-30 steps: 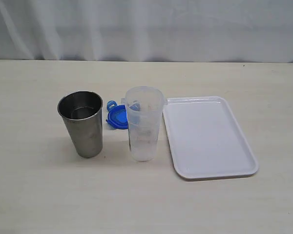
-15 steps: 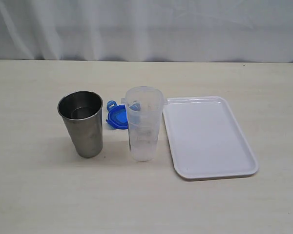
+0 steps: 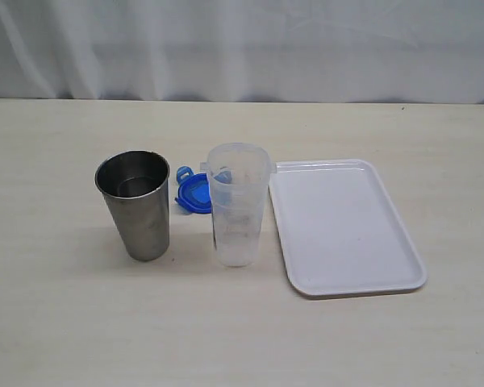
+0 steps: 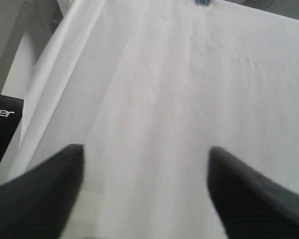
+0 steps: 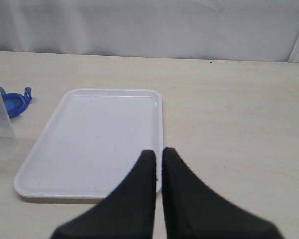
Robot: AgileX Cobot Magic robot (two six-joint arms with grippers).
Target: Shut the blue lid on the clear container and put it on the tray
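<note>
The clear container [image 3: 238, 205] stands upright mid-table, its mouth uncovered. The blue lid [image 3: 193, 194] lies flat on the table just behind it, toward the steel cup; in the right wrist view the blue lid [image 5: 13, 102] shows beside the clear container's wall [image 5: 0, 119]. The white tray [image 3: 343, 226] lies to the container's right with nothing on it. No arm shows in the exterior view. My left gripper [image 4: 145, 152] is open, facing mostly a white curtain. My right gripper [image 5: 159, 152] is shut and holds nothing, hovering near the tray [image 5: 97, 139].
A grey stainless-steel cup [image 3: 137, 205] stands upright left of the container, close to the lid. A white curtain [image 3: 242, 48] backs the table's far edge. Bare tabletop [image 3: 226, 339] stretches along the front.
None of the objects on the table has moved. No arm has come into the exterior view.
</note>
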